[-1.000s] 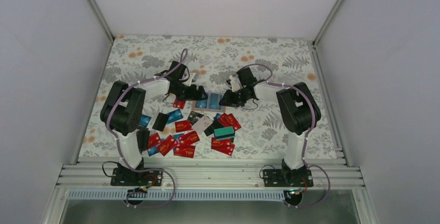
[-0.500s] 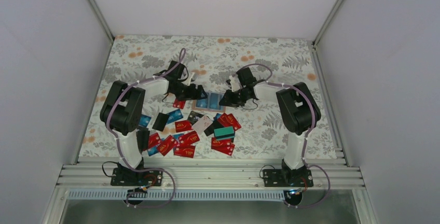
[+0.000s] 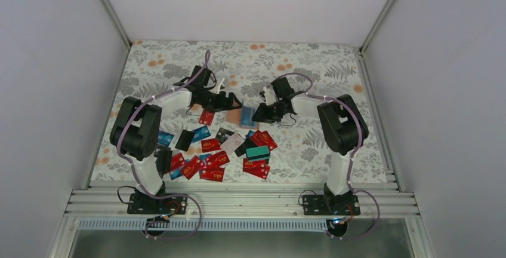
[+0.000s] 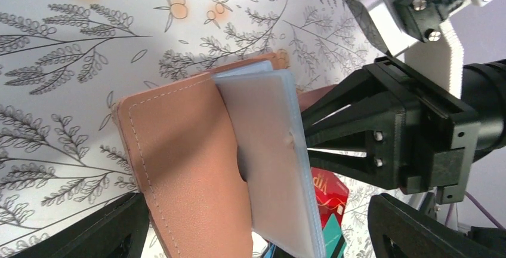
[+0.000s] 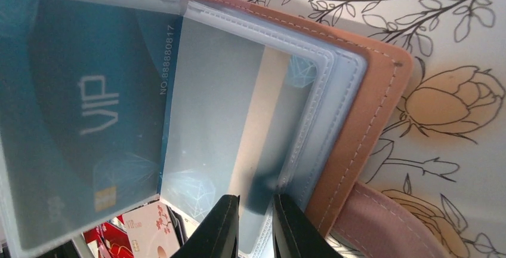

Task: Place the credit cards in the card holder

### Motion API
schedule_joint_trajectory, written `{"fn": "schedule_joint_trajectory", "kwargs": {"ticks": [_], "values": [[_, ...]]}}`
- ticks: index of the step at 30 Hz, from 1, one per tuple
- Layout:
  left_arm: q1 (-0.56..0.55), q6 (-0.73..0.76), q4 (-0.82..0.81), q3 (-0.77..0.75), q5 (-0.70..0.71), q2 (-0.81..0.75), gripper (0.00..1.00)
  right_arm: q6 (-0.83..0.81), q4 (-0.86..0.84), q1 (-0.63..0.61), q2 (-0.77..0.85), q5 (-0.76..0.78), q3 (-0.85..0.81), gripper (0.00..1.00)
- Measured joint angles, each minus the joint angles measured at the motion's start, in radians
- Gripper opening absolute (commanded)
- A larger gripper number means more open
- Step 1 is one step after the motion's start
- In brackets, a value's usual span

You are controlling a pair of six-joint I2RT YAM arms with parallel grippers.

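Though narrow, right gripper (image 5: pixel 256 211) on holder (image 5: pixel 359 125).

Left pincer (image 4: pixel 256 234) wide; right pincer (image 5: pixel 258 225) narrow

Card holder (image 4: pixel 179 168) lower end outside the left wrist view.

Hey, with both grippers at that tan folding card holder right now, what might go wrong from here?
The right gripper only presses down on the clear plastic sleeves, so they may slip free or drag the tan leather-like card holder. The left gripper is open around the raised sleeve, which might flop back down. The two grippers sit very close and may bump.
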State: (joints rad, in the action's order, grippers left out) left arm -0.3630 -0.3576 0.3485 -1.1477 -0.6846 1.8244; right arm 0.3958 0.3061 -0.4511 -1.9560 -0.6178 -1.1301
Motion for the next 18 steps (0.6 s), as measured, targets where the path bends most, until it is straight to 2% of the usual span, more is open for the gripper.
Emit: {"fn": "schedule_joint_trajectory", "kwargs": {"ticks": [18], "values": [[-0.084,-0.051,-0.034,-0.077,-0.064,0.021,0.90,-0.004,0.075,-0.004,0.017,0.078,-0.036,0.19]]}}
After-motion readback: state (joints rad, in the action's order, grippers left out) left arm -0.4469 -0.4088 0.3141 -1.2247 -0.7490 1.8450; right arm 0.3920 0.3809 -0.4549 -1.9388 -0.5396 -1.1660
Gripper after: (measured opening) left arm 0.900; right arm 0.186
